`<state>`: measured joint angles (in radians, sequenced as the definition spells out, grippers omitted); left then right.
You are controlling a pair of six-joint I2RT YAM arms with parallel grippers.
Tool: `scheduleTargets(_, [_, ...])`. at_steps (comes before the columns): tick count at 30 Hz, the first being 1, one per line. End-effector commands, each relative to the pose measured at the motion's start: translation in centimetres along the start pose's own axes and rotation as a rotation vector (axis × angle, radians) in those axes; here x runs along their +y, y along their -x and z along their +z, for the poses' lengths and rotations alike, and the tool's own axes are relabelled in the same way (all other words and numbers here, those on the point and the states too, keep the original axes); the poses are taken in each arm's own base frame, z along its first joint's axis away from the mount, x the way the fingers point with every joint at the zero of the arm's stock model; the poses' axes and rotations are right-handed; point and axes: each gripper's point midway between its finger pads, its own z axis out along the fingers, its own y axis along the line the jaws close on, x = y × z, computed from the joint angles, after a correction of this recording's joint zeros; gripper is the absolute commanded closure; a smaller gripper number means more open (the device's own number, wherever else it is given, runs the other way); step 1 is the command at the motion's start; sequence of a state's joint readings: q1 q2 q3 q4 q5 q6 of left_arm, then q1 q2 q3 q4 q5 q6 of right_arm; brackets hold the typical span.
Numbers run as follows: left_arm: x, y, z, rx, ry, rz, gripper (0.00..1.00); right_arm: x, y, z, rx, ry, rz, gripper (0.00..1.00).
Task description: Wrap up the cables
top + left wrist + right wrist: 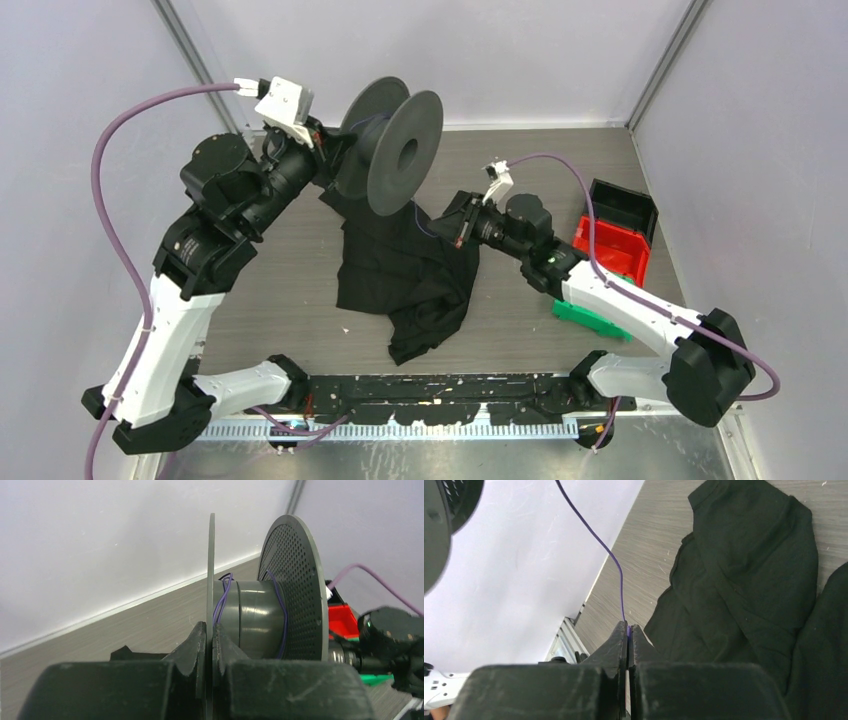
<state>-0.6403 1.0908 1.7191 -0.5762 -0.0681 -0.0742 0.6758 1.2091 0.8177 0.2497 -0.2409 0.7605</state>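
Observation:
A grey spool is held in the air at the back of the table. My left gripper is shut on its thin near flange. A few loose turns of the thin purple cable lie round the spool's hub. My right gripper is shut on the cable to the right of and below the spool; the cable runs from its fingertips up toward the spool. In the top view the cable shows faintly against the black cloth.
A black cloth garment lies crumpled at the table's middle, under the spool and the right gripper. A red bin and a black bin stand at the right. A green part lies by the right arm.

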Motion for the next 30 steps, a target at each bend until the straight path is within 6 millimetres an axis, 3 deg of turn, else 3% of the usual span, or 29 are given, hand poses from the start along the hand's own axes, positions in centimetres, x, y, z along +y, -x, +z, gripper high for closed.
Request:
scheduleTargets(1, [2.7,3.6,0.7,-0.173,0.176,-0.154,1.00,1.6,-0.3,-0.2,-0.002,-0.036,-0.114,0.99])
scheduleTargets(4, [4.5,2.3,1.9,-0.203,0.294,-0.255,1.00,2.1,-2.8,-0.5,0.057,-0.084,-0.177,1.00])
scheduleTargets(8, [6.3,-0.4,3.5,-0.198,0.419,-0.310,1.00,5.1,-5.3,-1.1,0.115,-0.082,-0.292,0.99])
scheduleTargets(14, [7.5,-6.2,6.1,-0.076,0.535,-0.273,1.00,11.3,-5.0,-1.8,0.152,0.032,-0.406,1.00])
scheduleTargets(19, [5.4,-9.7,7.9,0.037,0.466,-0.217,1.00,14.6,-1.0,-2.0,0.055,0.073,-0.484,0.99])
scheduleTargets(22, [3.8,-10.9,8.1,0.083,0.377,-0.195,1.00,15.2,2.7,-2.3,-0.053,0.019,-0.559,0.99])
scheduleTargets(26, [1.9,-12.1,8.0,0.138,0.250,-0.158,1.00,14.7,6.6,-2.1,-0.126,-0.035,-0.591,1.00])
scheduleTargets(30, [0.2,-13.5,7.3,0.205,0.135,-0.114,1.00,12.7,10.0,-2.0,-0.175,-0.103,-0.578,1.00])
